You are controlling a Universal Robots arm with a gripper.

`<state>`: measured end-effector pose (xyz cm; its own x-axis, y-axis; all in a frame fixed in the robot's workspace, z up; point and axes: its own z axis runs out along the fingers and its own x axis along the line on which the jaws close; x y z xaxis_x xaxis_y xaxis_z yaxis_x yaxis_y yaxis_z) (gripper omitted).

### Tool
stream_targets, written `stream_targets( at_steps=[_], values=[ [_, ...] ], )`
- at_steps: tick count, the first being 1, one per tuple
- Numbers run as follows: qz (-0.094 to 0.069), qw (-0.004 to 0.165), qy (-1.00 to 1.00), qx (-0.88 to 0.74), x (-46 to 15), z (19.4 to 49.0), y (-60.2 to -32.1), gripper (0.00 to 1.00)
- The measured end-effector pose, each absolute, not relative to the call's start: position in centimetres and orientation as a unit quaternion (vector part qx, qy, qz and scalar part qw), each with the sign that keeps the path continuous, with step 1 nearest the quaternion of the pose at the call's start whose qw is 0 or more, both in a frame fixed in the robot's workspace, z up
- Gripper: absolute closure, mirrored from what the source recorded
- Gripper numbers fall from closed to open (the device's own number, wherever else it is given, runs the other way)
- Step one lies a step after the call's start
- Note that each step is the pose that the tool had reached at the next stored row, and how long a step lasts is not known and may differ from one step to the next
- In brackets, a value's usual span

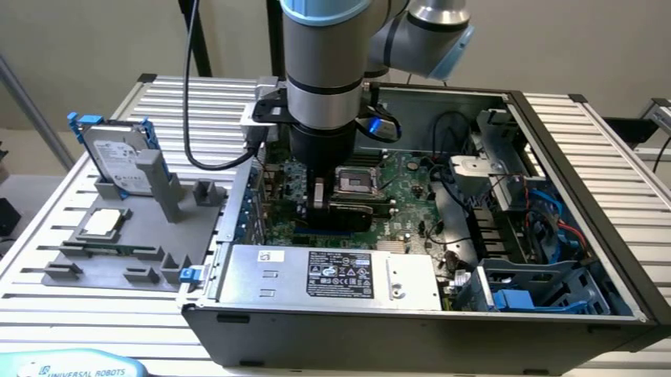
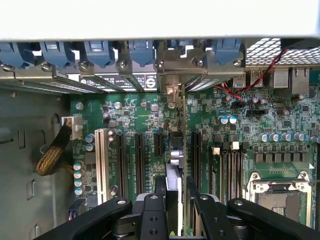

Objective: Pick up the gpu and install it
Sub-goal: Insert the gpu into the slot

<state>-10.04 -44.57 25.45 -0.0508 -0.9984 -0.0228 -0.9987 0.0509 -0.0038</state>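
Observation:
In the wrist view the gpu (image 2: 174, 167) stands on edge, seen as a thin strip between my two black fingers (image 2: 160, 192). It runs over the expansion slots of the green motherboard (image 2: 280, 120) toward the case's rear wall. Its silver bracket (image 2: 172, 91) sits by the slot openings there. The gripper (image 2: 176, 187) is shut on the card. In the exterior view the gripper (image 1: 333, 206) is low inside the open computer case (image 1: 587, 157), with the black card (image 1: 348, 217) under it, just in front of the CPU socket (image 1: 357, 182). Whether the card sits in a slot I cannot tell.
Blue slot latches (image 2: 100, 52) line the rear wall. A white slot (image 2: 101, 160) lies beside the black slots. The power supply (image 1: 325, 275) lies along the case's near side in the exterior view. Outside, on the exterior view's left, a grey fixture (image 1: 105, 259) holds a hard drive (image 1: 115, 157) and a CPU chip (image 1: 105, 222).

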Motion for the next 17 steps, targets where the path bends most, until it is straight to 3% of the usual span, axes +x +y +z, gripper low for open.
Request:
stream_targets(
  at_steps=[17],
  values=[
    [0.006, 0.010, 0.725, -0.689, -10.14, 25.39, -44.41, 0.73]
  ],
)
